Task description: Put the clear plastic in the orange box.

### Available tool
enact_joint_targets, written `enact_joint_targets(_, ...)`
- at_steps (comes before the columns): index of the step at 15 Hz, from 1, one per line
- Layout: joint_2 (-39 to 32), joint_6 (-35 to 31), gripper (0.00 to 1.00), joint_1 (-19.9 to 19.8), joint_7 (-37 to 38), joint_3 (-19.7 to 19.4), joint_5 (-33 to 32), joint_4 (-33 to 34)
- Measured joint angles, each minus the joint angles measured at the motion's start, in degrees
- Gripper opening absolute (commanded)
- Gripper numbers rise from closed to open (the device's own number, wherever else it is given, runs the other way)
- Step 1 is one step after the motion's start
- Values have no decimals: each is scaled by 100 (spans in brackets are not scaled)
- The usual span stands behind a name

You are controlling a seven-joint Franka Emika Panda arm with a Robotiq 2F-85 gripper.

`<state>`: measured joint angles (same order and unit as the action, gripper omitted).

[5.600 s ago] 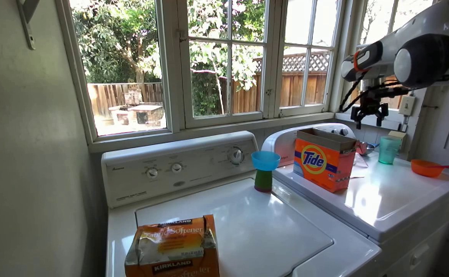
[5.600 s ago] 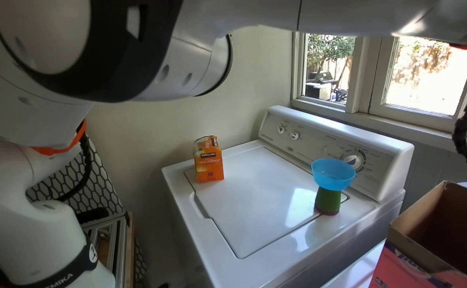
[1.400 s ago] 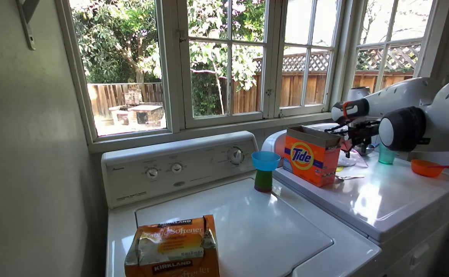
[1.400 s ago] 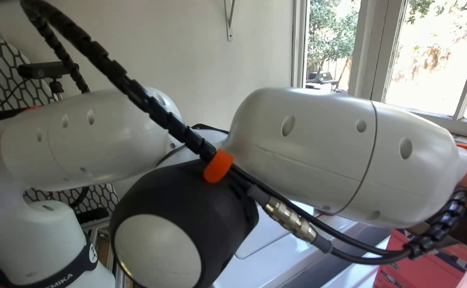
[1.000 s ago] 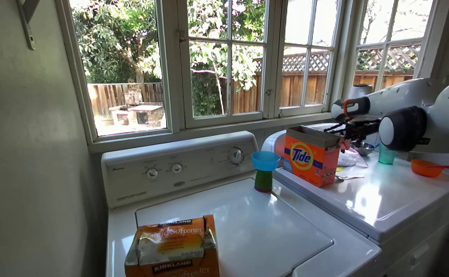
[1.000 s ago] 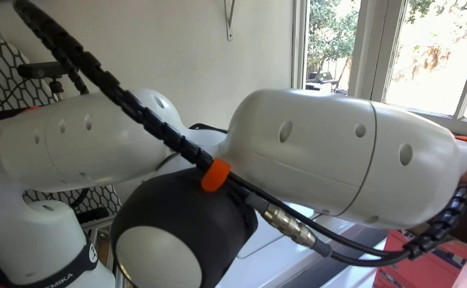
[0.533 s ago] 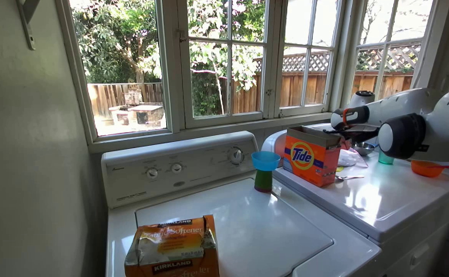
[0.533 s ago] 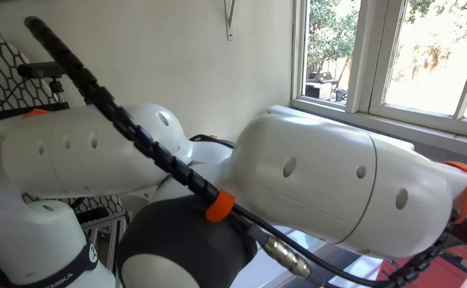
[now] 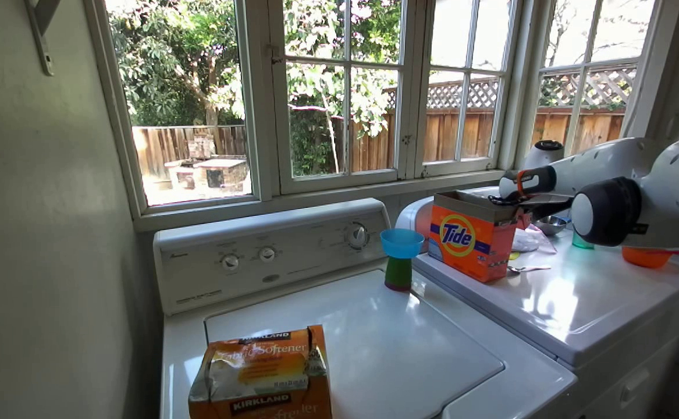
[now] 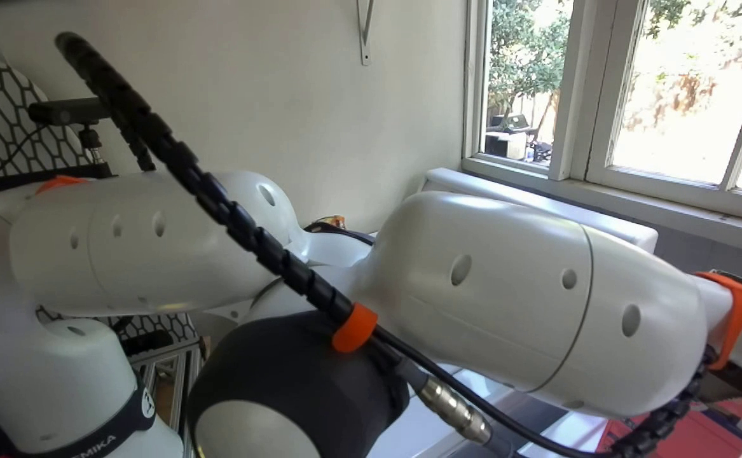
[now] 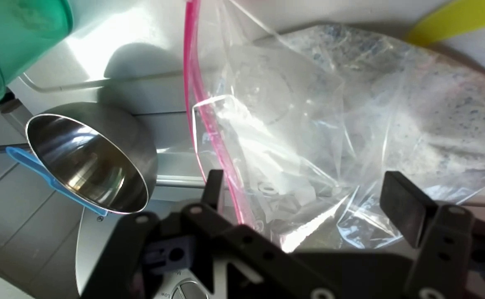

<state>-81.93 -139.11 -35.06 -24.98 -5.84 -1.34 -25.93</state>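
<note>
I held one gripper [image 11: 309, 198] wide; one clear bag [image 11: 329, 120] showed between its two fingers [image 11: 404, 207], near one orange box [image 9: 466, 244].

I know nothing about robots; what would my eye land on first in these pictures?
Probably the big white arm that spans much of an exterior view. In an exterior view, the bright orange box marked Tide likely stands out next, upright and open-topped on a white machine. In the wrist view, a pink-edged clear plastic bag spreads across the middle, seen past the open gripper.
</note>
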Motion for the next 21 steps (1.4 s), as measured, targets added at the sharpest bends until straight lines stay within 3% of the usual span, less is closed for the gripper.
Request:
enact_joint_targets(4, 22, 567, 95, 54, 275, -160, -35, -2)
enact_joint_targets(5, 32, 714, 89, 72, 380, -213, -51, -2)
enact_joint_targets(6, 36, 841, 70, 86, 473, -249, -59, -3)
enact_joint_targets(8, 41, 1059, 60, 103, 676, -295, -61, -3)
enact_joint_targets(16, 43, 1368, 1, 108, 1359, -306, -60, -3)
enact_joint_targets(21, 47, 1516, 0, 115, 1500, -304, -60, -3)
